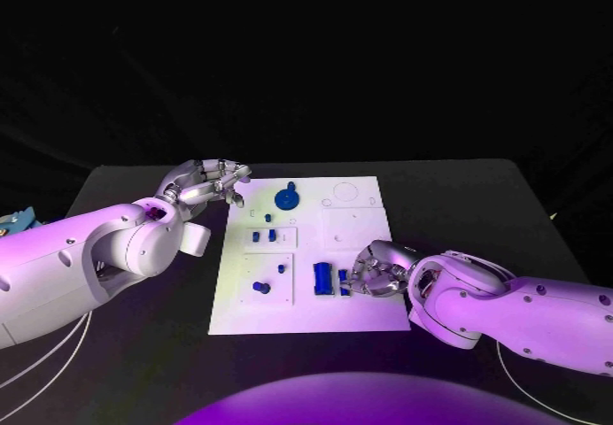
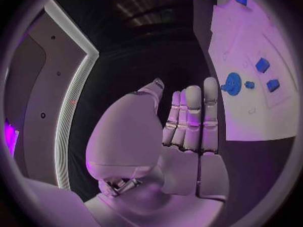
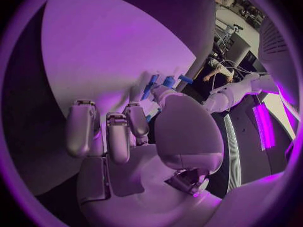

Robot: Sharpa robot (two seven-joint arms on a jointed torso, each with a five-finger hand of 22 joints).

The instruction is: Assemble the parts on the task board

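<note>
The white task board [image 1: 370, 310] lies in the middle of the black table. A round blue part [image 1: 288, 197] sits near its far edge, and small blue parts [image 1: 265, 235] lie in a recess below it. Another small part [image 1: 262, 287] stands lower on the left. My right hand [image 1: 378, 269] hovers over the board with its fingers curled. Its fingertips [image 1: 353, 285] are at a small blue part [image 1: 344, 282] beside an upright blue block [image 1: 323, 278]; whether they grip it is unclear. My left hand [image 1: 205, 184] hovers at the board's far left corner, fingers straight [image 2: 192, 121], holding nothing.
In the left wrist view the board [image 2: 252, 116] carries the round blue part [image 2: 232, 83] and two square blue parts [image 2: 262, 64]. Black table [image 1: 460, 204] surrounds the board on all sides. White cables [image 1: 51, 354] hang under my left arm.
</note>
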